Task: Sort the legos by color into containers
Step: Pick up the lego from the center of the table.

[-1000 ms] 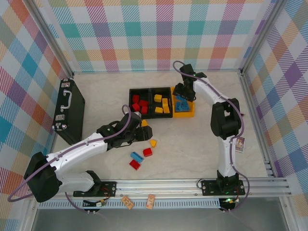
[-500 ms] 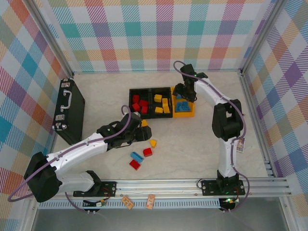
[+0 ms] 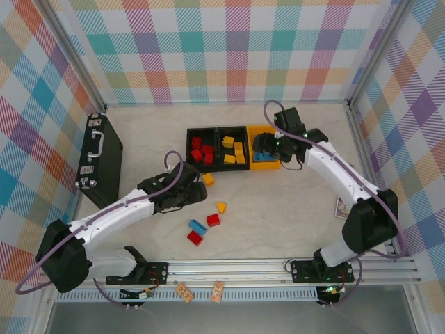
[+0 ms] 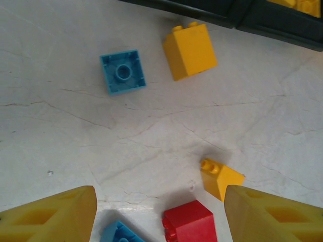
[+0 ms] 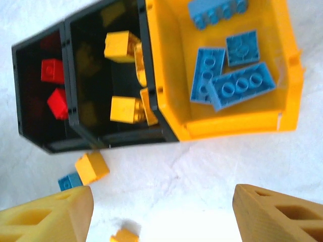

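Jaws of left gripper (image 4: pixel 160 194) and right gripper (image 5: pixel 162 194) are held apart, empty (a red lego (image 4: pixel 189 222) is seen near the left one, untouched).

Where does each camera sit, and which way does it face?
Top external: above, behind the arms, looking down on the table; left tool and right tool show.
Left wrist: facing down at loose legos; its yellow fingers show.
Right wrist: facing down into the containers; its fingers show.
Shared: both wrist views catch the yellow brick beside the black bin.
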Controlling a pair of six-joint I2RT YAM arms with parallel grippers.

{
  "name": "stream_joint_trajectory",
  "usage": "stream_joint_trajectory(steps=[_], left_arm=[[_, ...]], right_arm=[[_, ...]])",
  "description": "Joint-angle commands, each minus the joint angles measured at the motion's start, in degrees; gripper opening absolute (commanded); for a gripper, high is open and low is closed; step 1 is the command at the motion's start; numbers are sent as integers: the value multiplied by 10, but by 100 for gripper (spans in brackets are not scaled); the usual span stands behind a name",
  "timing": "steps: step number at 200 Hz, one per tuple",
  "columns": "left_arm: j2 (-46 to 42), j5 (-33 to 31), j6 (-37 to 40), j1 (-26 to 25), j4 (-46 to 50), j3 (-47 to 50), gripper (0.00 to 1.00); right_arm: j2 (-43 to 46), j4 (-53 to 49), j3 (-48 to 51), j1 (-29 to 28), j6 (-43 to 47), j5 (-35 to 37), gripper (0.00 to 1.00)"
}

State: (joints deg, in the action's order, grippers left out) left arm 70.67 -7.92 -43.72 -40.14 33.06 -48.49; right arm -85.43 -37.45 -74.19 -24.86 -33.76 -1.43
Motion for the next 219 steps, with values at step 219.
stream_joint_trajectory(steps=[219], left_arm=[[290,-90,41,74,-74,-104,49]], right_arm=[[218,74,259,-112,-63,-80,73]])
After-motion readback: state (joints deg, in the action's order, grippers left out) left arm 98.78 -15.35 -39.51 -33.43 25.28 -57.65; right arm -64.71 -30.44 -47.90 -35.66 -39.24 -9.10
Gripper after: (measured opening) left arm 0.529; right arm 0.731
